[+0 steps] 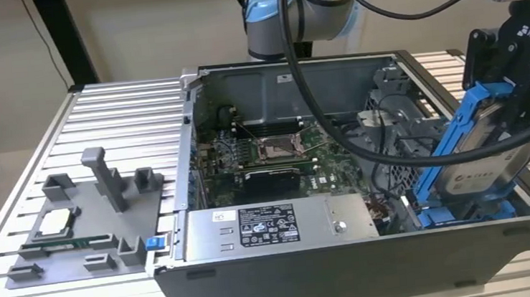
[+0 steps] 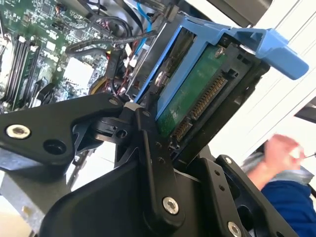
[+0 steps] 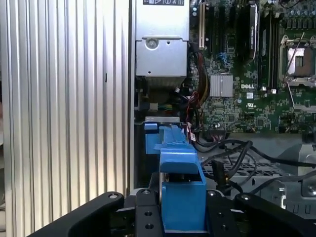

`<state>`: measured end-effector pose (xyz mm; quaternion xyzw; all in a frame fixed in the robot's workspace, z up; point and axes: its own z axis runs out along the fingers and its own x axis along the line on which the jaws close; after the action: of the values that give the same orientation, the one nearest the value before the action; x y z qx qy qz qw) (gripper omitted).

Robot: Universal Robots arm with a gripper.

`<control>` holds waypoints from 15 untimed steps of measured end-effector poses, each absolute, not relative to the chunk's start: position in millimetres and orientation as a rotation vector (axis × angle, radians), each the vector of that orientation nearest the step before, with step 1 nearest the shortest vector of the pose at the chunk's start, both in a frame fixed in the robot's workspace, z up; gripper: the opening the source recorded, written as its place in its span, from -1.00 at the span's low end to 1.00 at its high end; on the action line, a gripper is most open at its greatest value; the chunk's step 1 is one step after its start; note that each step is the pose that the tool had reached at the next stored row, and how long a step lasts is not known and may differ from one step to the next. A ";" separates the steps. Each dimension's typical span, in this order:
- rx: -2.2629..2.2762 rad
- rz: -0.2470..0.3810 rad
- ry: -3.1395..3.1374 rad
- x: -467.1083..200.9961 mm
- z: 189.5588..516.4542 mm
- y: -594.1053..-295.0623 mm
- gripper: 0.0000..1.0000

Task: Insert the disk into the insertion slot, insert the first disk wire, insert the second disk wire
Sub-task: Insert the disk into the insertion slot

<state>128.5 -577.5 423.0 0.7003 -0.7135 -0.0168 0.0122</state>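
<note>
Tool (image 1: 508, 102) clamped on the tilted disk (image 1: 474, 173).
In the exterior view it hangs near the case's (image 1: 353, 270) 3 o'clock wall, with open room above.

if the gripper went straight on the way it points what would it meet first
Likely the blue bay in the case below; the gripper is shut on the disk, so the disk's lower end would touch first. Depth is unclear.

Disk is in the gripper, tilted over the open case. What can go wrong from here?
1. The disk hangs tilted in the gripper; it may catch on the case edge instead of entering cleanly.
2. Loose black cables lie beside its path and could snag or get pinched.
3. A person's hand shows beyond the disk; it might be within the arm's reach.
</note>
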 end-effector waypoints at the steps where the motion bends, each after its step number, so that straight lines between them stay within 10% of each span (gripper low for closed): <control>1: 2.184 -0.054 -2.225 128.5 422.4 -577.5 -1.00; 15: 2.196 -0.082 -2.237 128.5 413.9 -576.7 -1.00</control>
<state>128.5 -576.7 413.9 0.7004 -0.7133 -0.0263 0.0028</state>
